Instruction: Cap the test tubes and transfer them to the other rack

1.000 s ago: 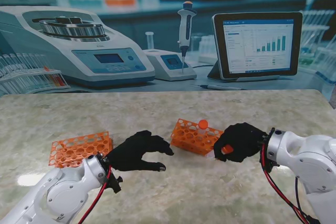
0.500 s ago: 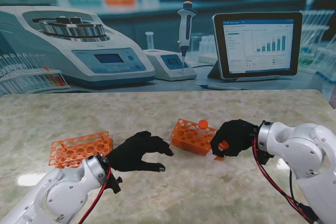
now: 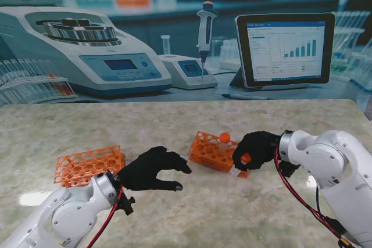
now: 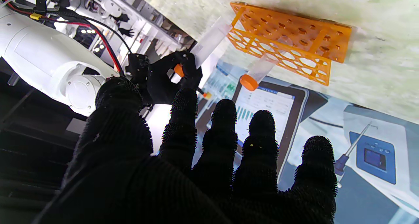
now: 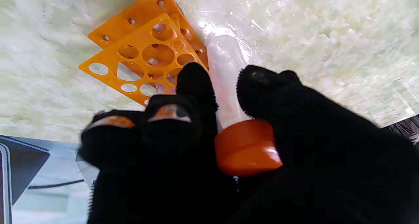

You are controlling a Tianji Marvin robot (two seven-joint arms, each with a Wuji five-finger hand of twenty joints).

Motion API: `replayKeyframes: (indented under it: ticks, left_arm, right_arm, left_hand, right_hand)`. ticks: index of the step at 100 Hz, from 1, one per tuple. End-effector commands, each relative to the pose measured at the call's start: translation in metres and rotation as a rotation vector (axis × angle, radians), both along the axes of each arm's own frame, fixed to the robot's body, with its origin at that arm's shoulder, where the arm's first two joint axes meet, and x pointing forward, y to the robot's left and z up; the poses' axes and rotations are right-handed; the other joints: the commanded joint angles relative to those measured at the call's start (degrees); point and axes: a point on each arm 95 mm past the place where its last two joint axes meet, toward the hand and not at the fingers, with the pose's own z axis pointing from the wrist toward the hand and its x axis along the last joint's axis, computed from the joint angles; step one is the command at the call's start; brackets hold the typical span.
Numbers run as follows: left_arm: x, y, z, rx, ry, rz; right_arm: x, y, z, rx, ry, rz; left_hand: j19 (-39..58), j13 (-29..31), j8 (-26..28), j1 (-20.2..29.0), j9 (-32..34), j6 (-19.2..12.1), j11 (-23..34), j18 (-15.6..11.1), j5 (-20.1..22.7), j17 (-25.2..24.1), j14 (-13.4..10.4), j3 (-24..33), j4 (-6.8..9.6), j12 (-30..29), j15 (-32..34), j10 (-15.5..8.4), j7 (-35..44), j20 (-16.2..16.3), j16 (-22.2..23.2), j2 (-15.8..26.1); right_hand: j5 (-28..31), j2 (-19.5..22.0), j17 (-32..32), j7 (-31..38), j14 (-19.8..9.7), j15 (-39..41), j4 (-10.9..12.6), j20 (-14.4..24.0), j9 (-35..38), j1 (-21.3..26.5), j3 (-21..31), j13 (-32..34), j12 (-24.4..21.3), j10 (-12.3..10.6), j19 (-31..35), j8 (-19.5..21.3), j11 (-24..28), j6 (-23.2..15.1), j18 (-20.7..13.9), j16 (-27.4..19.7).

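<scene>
My right hand [image 3: 258, 148] is shut on a clear test tube [image 5: 225, 74] with an orange cap [image 5: 246, 149]. The tube is tilted, its lower end close to the table beside the near right corner of the middle orange rack [image 3: 210, 151]. One capped tube [image 3: 224, 138] stands in that rack, and the left wrist view shows it too [image 4: 258, 72]. A second orange rack [image 3: 88, 164] lies at the left with no tubes showing in it. My left hand [image 3: 152, 168] hovers between the two racks, fingers spread and holding nothing.
Behind the marble table's far edge stand a centrifuge [image 3: 87, 50], a small instrument with a pipette [image 3: 204, 33], a tablet [image 3: 285, 47] and a pen [image 3: 241, 96]. Racks of tubes [image 3: 29, 82] sit at the far left.
My right hand has drawn in to the left, toward the middle rack, turning the capped tube so its lower end points down beside the rack. The left hand has stayed still.
</scene>
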Motion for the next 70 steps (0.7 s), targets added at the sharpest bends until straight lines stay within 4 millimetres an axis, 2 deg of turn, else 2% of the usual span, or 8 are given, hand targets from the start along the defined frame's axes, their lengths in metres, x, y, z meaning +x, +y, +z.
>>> replayKeyframes:
  ticks: [1,70]
  left_arm:
    - [-0.001,0.001,-0.002,0.005,0.005,-0.001]
    - [0.001,0.002,-0.002,0.005,0.005,0.000]
  right_arm:
    - [0.003,-0.001,-0.004,-0.017,0.013,-0.008]
    - [0.024,-0.005,0.007,-0.069,-0.019,-0.032]
  left_hand:
    - [-2.29,-1.43,-0.49,-0.57,-0.57,-0.57,-1.34,0.66,-0.24,-0.93,-1.55,-0.14,-0.56,-1.10,-1.11,0.60,-1.14,-0.67,-0.33,1.81]
    - [-2.24,-1.46,-0.53,-0.46,-0.56,-0.54,-1.35,0.72,-0.17,-0.82,-1.53,-0.14,-0.54,-1.12,-1.13,0.75,-1.17,-0.51,-0.31,1.86]
  right_hand:
    - [5.97,13.82,0.55,5.49,-8.02,-0.61,6.74,0.14,4.29,7.90,12.02,-0.23,0.60,-8.41,0.14,-0.03,3.23,6.57,-1.27,-0.54]
    - [5.50,13.82,0.37,5.24,-7.64,-1.45,5.21,0.21,3.63,8.09,11.99,-0.25,0.62,-8.27,-0.62,-0.31,3.18,6.53,-0.83,-0.72]
